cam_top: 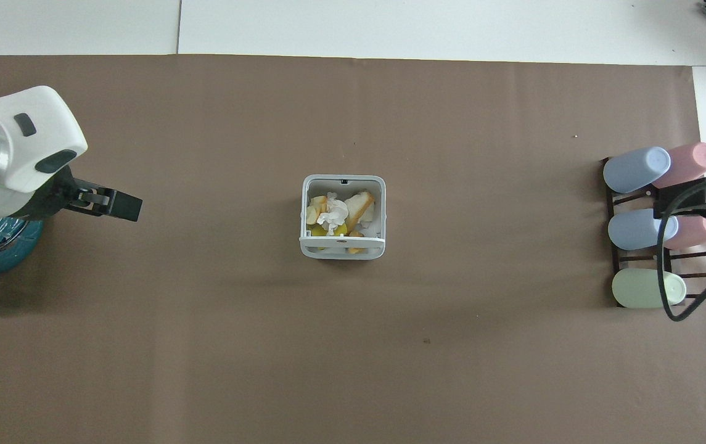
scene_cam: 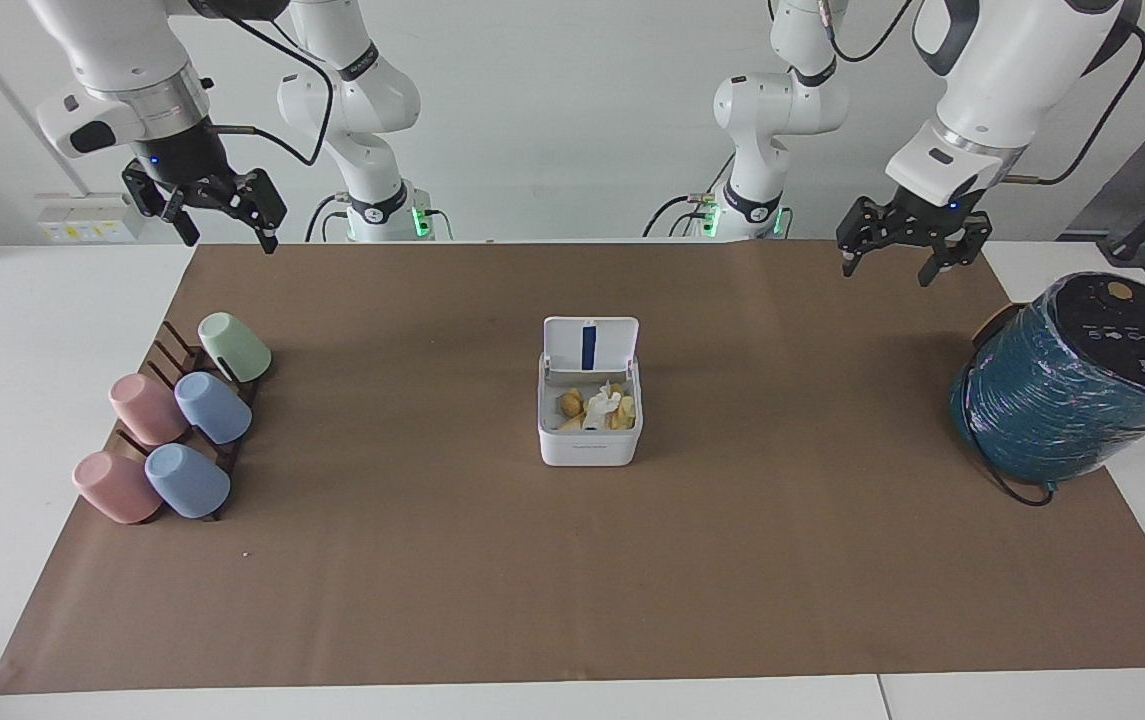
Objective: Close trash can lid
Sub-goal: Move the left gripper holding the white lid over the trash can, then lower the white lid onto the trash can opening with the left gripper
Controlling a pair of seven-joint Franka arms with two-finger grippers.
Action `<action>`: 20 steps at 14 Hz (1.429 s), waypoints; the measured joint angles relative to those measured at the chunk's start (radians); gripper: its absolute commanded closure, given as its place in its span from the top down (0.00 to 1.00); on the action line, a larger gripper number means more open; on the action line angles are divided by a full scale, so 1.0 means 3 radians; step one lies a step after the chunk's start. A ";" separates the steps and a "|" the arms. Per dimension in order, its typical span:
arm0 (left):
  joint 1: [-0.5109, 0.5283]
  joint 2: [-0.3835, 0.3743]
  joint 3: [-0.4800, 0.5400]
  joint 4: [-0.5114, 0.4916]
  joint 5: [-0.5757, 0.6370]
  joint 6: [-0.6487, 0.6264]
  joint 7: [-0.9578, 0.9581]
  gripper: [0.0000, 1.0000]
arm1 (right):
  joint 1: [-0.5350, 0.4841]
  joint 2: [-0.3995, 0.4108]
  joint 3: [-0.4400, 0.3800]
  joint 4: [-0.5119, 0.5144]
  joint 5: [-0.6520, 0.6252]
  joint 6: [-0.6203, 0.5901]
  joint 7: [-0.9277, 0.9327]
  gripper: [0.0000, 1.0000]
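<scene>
Two grippers raised, fingers spread, grasping nothing: left gripper [scene_cam: 892,258] over the brown paper near the teal-wrapped cylinder [scene_cam: 1072,385], right gripper [scene_cam: 224,225] above the cup rack [scene_cam: 187,385]. Mid-tabletop, trash can [scene_cam: 589,425] full of scraps, lid [scene_cam: 590,345] upright on the edge nearer the robots, blue stripe showing.

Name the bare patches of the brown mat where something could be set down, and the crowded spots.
Bare brown mat lies on both sides of the trash can, reaching the cup rack one way and the teal cylinder the other. Those two ends are crowded.
</scene>
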 measured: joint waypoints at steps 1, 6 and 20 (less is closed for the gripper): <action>-0.0095 -0.0028 -0.0004 -0.0066 0.0000 0.0063 -0.0020 0.21 | 0.0000 0.0000 0.0000 0.0000 0.0000 0.0000 0.0000 1.00; -0.0618 -0.0141 -0.0014 -0.0411 0.0000 0.0310 -0.0258 0.00 | 0.0000 0.0000 0.0000 0.0000 0.0000 0.0000 0.0000 1.00; -0.1496 0.0191 -0.0011 -0.0764 0.0000 0.1511 -0.1255 0.00 | 0.0000 0.0000 0.0000 0.0000 0.0000 0.0000 0.0000 1.00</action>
